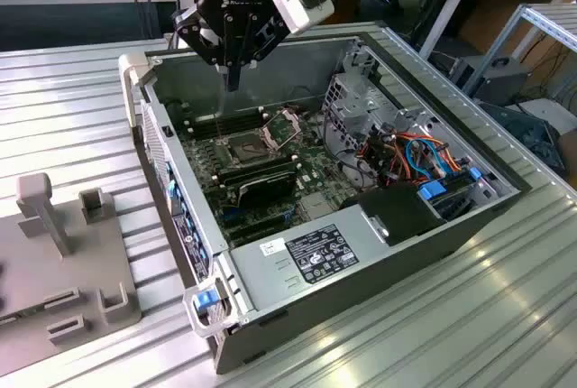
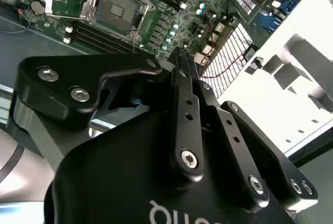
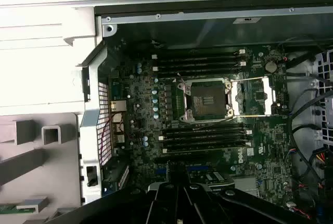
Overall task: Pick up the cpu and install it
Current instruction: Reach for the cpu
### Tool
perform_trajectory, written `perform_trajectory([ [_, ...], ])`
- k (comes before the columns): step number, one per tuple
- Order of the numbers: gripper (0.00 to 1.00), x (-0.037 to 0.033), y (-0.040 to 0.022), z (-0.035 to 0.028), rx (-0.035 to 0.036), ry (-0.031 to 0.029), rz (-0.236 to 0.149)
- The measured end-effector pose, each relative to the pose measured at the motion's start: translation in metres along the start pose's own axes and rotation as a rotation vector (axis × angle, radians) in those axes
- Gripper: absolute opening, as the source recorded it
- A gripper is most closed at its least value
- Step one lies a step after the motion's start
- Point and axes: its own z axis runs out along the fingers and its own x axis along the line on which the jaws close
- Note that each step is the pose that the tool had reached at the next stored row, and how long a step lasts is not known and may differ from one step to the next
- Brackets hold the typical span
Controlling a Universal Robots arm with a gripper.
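The gripper (image 1: 233, 79) hangs over the open computer case (image 1: 180, 180). Its 2 fingers are drawn in to a narrow point, with no gap I can make out and nothing visible between them. In the exterior view the tips stand above the far part of the green motherboard (image 1: 315, 158), and the socket (image 1: 242, 146) lies at about 6 o'clock from them, well apart and lower down.

The socket's hinged plate (image 1: 287, 126) is flipped open toward 2 o'clock. In the first wrist view the socket bed shows dark and bare, so I judge the cpu is not seated. Where the cpu itself lies I cannot tell. The grey fixture (image 1: 63, 253), at about 8 o'clock from the case on the exterior view's left, has slots that might carry it, but nothing there reads clearly as a chip.

As for handling, such a chip should be light, thin and quite stiff, so weight is no worry — slip and damage are. The metal top is likely slick, and the underside contacts and the socket's fine pins are probably easy to harm. The sound hold is across 2 opposite edges, with the chip kept flat and level, the squeeze gentle, and nothing pressing on the underside.
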Motion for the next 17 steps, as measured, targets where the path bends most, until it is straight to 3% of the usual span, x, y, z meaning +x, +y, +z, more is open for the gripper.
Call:
perform_trajectory([
  [17,0.11,0.0026,-0.0002,-0.0001,0.0000,0.0000,0.000],
])
